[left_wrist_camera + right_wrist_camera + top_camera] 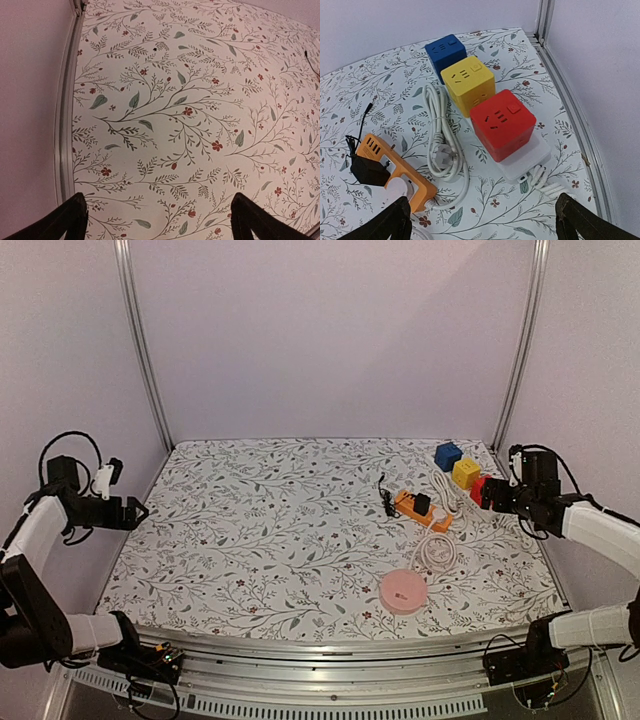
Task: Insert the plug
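An orange power strip [421,509] lies right of centre, with a black adapter [422,503] plugged into it; both also show in the right wrist view, the strip [395,167] and the adapter [367,171]. A white plug [441,158] on a coiled white cable [434,117] lies loose beside the strip. My right gripper [482,220] is open and empty, hovering above the cloth near a red socket cube [502,123]. My left gripper [159,220] is open and empty at the far left over bare cloth.
A yellow cube [465,473] and a blue cube [447,455] line up behind the red one at the back right. A pink round disc [403,592] lies near the front with white cable loops [436,550]. Metal frame posts [144,345] stand at both sides.
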Robot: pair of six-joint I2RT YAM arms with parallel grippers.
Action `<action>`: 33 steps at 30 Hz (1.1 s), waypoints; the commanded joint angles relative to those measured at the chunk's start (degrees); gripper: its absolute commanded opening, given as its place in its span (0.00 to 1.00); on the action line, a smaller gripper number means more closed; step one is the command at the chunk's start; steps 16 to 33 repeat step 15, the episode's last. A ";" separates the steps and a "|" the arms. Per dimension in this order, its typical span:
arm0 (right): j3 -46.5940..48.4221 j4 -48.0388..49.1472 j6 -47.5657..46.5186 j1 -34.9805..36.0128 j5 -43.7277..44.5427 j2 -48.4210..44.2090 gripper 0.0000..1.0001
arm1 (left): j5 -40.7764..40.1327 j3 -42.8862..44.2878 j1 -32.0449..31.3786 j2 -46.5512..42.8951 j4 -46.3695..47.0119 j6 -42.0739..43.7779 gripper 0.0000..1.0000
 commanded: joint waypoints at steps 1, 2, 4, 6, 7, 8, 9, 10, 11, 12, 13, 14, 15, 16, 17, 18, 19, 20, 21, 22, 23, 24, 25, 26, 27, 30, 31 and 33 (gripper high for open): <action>-9.49 12.66 6.99 0.19 14.54 -7.34 0.99 | 1.69 -1.08 0.39 0.22 4.00 -2.87 0.99; -11.10 13.94 7.68 0.16 16.22 -8.71 0.99 | 1.63 -1.22 0.34 0.24 4.14 -2.82 0.99; -13.20 15.23 8.32 0.19 18.76 -9.91 0.99 | 1.86 -1.48 0.28 0.25 4.43 -2.78 0.99; -14.61 16.12 8.08 0.19 19.92 -10.69 0.99 | 2.37 -1.74 0.26 0.17 4.55 -2.63 1.00; -15.23 16.62 7.74 0.18 20.13 -10.95 0.99 | 2.76 -1.89 0.22 0.09 4.60 -2.49 0.99; -15.78 17.05 7.68 0.17 20.16 -11.33 0.99 | 3.09 -2.01 0.22 0.07 4.59 -2.34 0.99; -16.44 17.76 7.66 0.13 20.24 -11.58 0.99 | 3.34 -2.08 0.21 -0.01 4.61 -2.22 1.00; -17.07 18.45 7.72 0.18 20.37 -12.03 0.99 | 3.61 -2.16 0.26 -0.10 4.62 -2.07 1.00; -17.77 19.45 7.74 0.17 20.54 -12.32 0.99 | 3.89 -2.27 0.25 -0.21 4.68 -1.92 1.00; -18.39 20.03 7.70 0.18 20.96 -12.77 0.99 | 4.14 -2.36 0.24 -0.34 4.68 -1.71 0.99; -18.69 20.36 7.73 0.19 21.33 -13.03 0.99 | 4.43 -2.45 0.28 -0.47 4.77 -1.65 0.99; -18.96 20.53 7.28 0.20 21.34 -13.38 0.99 | 4.73 -2.54 0.16 -0.60 4.79 -1.52 0.99; -19.09 20.55 6.55 0.17 21.24 -13.86 0.99 | 4.97 -2.64 0.13 -0.69 4.82 -1.41 0.99; -19.09 20.55 6.55 0.17 21.24 -13.86 0.99 | 4.97 -2.64 0.13 -0.69 4.82 -1.41 0.99; -19.09 20.55 6.55 0.17 21.24 -13.86 0.99 | 4.97 -2.64 0.13 -0.69 4.82 -1.41 0.99; -19.09 20.55 6.55 0.17 21.24 -13.86 0.99 | 4.97 -2.64 0.13 -0.69 4.82 -1.41 0.99; -19.09 20.55 6.55 0.17 21.24 -13.86 0.99 | 4.97 -2.64 0.13 -0.69 4.82 -1.41 0.99; -19.09 20.55 6.55 0.17 21.24 -13.86 0.99 | 4.97 -2.64 0.13 -0.69 4.82 -1.41 0.99; -19.09 20.55 6.55 0.17 21.24 -13.86 0.99 | 4.97 -2.64 0.13 -0.69 4.82 -1.41 0.99; -19.09 20.55 6.55 0.17 21.24 -13.86 0.99 | 4.97 -2.64 0.13 -0.69 4.82 -1.41 0.99; -19.09 20.55 6.55 0.17 21.24 -13.86 0.99 | 4.97 -2.64 0.13 -0.69 4.82 -1.41 0.99; -19.09 20.55 6.55 0.17 21.24 -13.86 0.99 | 4.97 -2.64 0.13 -0.69 4.82 -1.41 0.99; -19.09 20.55 6.55 0.17 21.24 -13.86 0.99 | 4.97 -2.64 0.13 -0.69 4.82 -1.41 0.99; -19.09 20.55 6.55 0.17 21.24 -13.86 0.99 | 4.97 -2.64 0.13 -0.69 4.82 -1.41 0.99; -19.09 20.55 6.55 0.17 21.24 -13.86 0.99 | 4.97 -2.64 0.13 -0.69 4.82 -1.41 0.99; -19.09 20.55 6.55 0.17 21.24 -13.86 0.99 | 4.97 -2.64 0.13 -0.69 4.82 -1.41 0.99; -19.09 20.55 6.55 0.17 21.24 -13.86 0.99 | 4.97 -2.64 0.13 -0.69 4.82 -1.41 0.99; -19.09 20.55 6.55 0.17 21.24 -13.86 0.99 | 4.97 -2.64 0.13 -0.69 4.82 -1.41 0.99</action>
